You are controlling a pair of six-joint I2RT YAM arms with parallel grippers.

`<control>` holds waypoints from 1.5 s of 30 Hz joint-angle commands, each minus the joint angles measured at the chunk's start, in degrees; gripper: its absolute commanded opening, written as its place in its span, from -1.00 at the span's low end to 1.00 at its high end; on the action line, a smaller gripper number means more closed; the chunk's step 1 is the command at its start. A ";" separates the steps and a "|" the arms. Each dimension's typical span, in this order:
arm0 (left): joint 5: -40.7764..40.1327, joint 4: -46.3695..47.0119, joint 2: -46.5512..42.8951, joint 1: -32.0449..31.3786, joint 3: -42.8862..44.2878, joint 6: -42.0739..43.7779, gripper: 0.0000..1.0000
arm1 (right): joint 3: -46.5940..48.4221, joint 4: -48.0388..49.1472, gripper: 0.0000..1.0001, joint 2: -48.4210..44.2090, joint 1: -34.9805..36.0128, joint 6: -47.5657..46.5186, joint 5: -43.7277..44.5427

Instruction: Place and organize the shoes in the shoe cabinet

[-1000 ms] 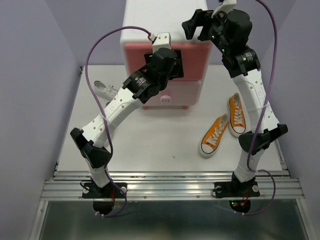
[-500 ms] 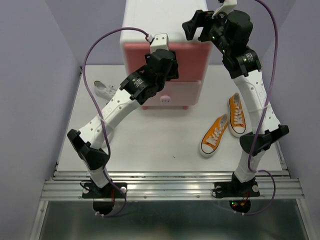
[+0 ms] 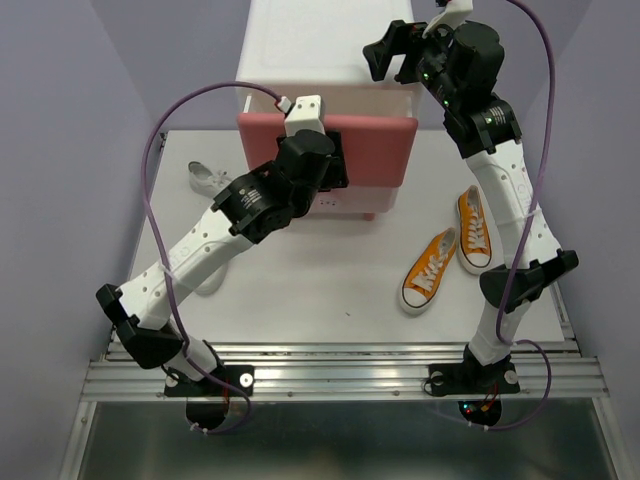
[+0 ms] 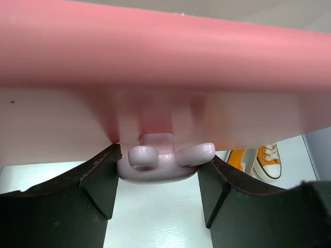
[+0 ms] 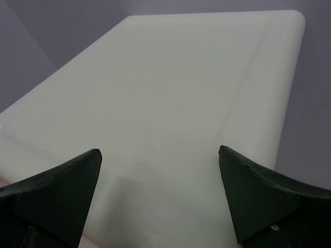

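The shoe cabinet stands at the back of the table. Its darker pink upper drawer is pulled out over the pale pink lower drawer. My left gripper is shut on the upper drawer's pale pink bunny knob, with one finger on each side. My right gripper is open and empty above the cabinet's white top. Two orange sneakers lie on the table to the right of the cabinet. One white sneaker lies to the left of it. The other white sneaker is partly hidden under my left arm.
Lilac walls close in the table on the left, right and back. A metal rail runs along the near edge by the arm bases. The orange sneakers also show in the left wrist view under the drawer front.
The upper drawer has slid out toward the front, drawn by my left gripper on its knob. The left arm has drawn back and to the left. The right arm has not moved.
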 commanded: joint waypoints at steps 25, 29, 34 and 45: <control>-10.92 -29.75 -6.47 -31.50 -4.63 -39.71 -1.00 | -10.85 -4.48 1.00 -0.53 0.77 0.95 3.18; -9.87 -29.75 -8.41 -35.64 -7.45 -45.43 -1.00 | -12.78 -3.51 1.00 -1.15 0.77 0.51 3.18; -9.86 -29.83 -8.68 -38.28 -8.69 -44.92 -1.00 | -14.98 -2.89 1.00 -1.94 0.77 -0.37 3.27; -11.80 -29.83 -12.98 -38.28 -8.52 -43.26 -1.00 | -16.04 -2.01 1.00 -1.85 0.77 0.15 2.56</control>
